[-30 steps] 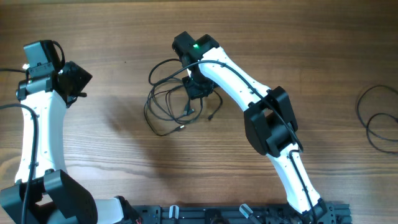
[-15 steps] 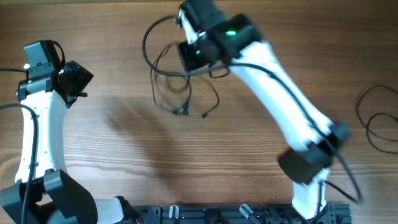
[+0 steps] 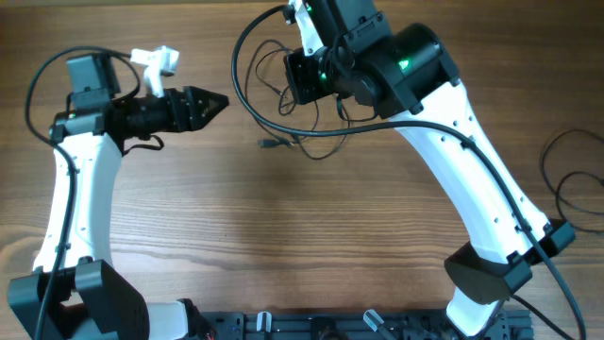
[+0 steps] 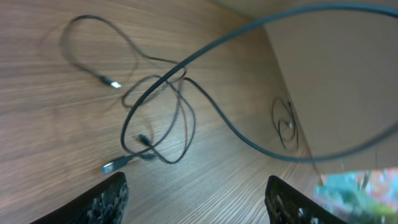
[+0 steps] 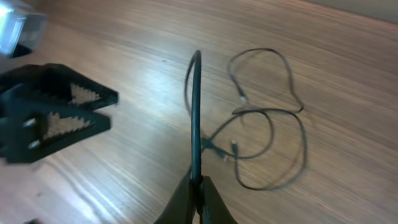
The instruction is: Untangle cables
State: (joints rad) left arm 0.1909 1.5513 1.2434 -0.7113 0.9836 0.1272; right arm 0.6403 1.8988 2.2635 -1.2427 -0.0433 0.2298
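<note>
the cables (image 3: 274, 144) lie in loose loops on the counter (image 3: 283, 236), toward 12 o'clock in the overhead view, and are partly hidden under the right arm (image 3: 472, 179). the right gripper (image 5: 196, 186) shows clearly in the overhead view and in its own wrist view. its fingers are clenched on one cord that rises toward 12 o'clock, and the other loops are blurred at 2 o'clock. the left gripper (image 3: 209, 102), at 9 o'clock of the cables, has its fingers spread and grasps nothing. only its wrist view shows a plug end (image 4: 111, 167) plainly.

Left claw (image 3: 217, 101) wide apart, toward the right arm — right claw (image 5: 196, 186) pinched tight.
</note>
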